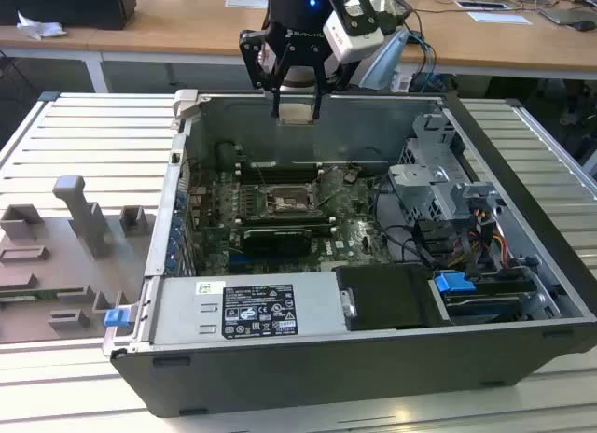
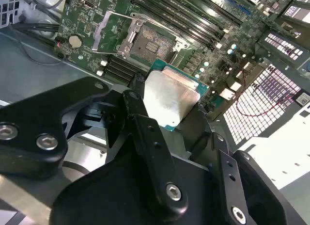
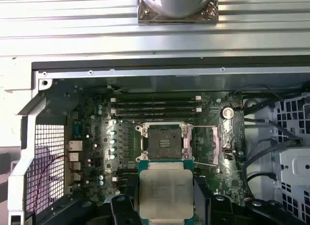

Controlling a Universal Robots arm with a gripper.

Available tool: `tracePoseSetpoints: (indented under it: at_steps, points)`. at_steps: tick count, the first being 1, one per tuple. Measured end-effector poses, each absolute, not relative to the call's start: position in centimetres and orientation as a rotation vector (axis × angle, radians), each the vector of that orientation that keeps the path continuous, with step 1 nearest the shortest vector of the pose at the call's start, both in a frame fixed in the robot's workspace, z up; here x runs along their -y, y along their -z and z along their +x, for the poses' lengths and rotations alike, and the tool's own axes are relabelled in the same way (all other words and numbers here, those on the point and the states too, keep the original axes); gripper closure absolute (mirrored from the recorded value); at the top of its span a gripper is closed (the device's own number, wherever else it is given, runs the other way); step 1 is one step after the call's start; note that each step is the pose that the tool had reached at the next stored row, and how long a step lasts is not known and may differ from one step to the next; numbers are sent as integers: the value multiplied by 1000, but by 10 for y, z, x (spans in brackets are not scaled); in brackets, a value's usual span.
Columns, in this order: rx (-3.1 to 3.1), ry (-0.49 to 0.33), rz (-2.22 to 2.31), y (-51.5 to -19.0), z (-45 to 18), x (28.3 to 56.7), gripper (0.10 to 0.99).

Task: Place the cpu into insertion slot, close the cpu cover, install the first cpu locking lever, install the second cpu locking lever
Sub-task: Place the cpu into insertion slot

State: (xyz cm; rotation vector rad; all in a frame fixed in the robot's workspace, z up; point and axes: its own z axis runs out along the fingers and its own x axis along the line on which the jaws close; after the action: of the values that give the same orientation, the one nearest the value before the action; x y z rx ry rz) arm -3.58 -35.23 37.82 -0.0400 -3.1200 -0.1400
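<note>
The gripper (image 1: 297,104) hangs above the rear wall of an open computer case (image 1: 308,377) that lies on a slatted metal desk (image 1: 84,134). Its two black fingers (image 3: 130,193) are pinching the cpu (image 3: 165,191) by opposite edges. The chip is held clear of the board, with its silver-grey face showing in both wrist views. Down inside the case, on the green motherboard (image 1: 359,226), the insertion slot (image 3: 163,142) lies bare, a dark square in a silvery rim, just beside the long memory slots (image 3: 155,106). The cpu cover (image 3: 206,145) is swung open and stands up from one side of the slot. In the first wrist view the cpu hangs close to the slot's near edge, not over it.
</note>
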Motion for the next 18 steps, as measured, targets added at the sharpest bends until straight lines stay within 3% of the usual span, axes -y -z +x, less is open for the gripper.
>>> tracePoseSetpoints:
  at_steps: [18]
  points:
    - [3120, 141, -112, -378, -36, 352, 545]
